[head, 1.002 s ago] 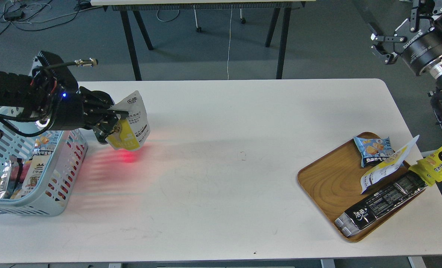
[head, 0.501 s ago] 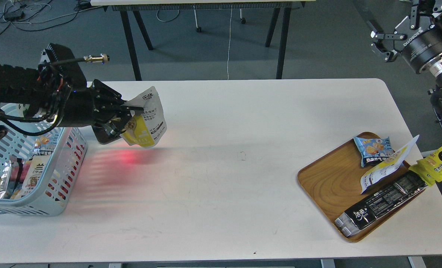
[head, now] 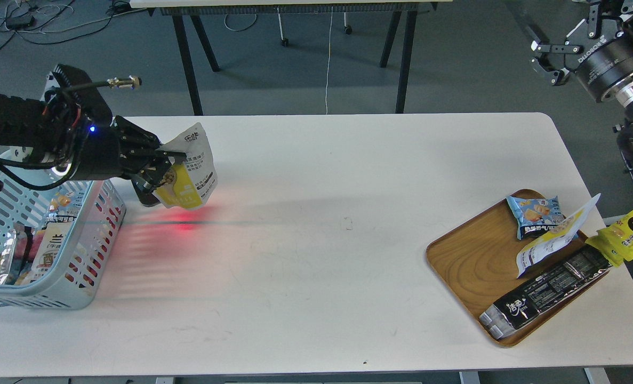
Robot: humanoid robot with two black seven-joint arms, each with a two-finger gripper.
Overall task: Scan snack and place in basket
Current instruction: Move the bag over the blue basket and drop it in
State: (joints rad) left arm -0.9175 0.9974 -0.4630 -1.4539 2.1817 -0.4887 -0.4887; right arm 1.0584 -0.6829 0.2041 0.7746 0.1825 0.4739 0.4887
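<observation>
- Head view, left side: my left gripper (head: 159, 169) is clamped on the snack (head: 191, 173), with one finger across the pouch's printed white-grey back and the other at its yellow lower part.
- The snack hangs tilted above the white table (head: 316, 234), clear of the surface, with its white top edge pointing up and to the right.
- The snack is just beside the far right corner of the basket (head: 89, 290), outside its rim, not over the opening.
- A red glow (head: 185, 226) lies on the table directly under the snack, with red stripes spreading toward the basket wall.
- The basket sits at the table's left edge and holds several packets (head: 47, 248).
- Head view, right side: my right gripper (head: 548, 61) is raised beyond the table's far right corner, well apart from every item. Its fingers are spread and hold nothing.
- A wooden tray (head: 468, 261) lies near the right edge of the table.
- On the tray: a light blue snack bag (head: 535, 213), a flat yellow-white pouch (head: 553, 240) leaning over it, and a long black pack (head: 548, 288) along the tray's right side.
- A bright yellow packet (head: 625, 234) with a cartoon face rests at the tray's right rim, overhanging the table edge.
</observation>
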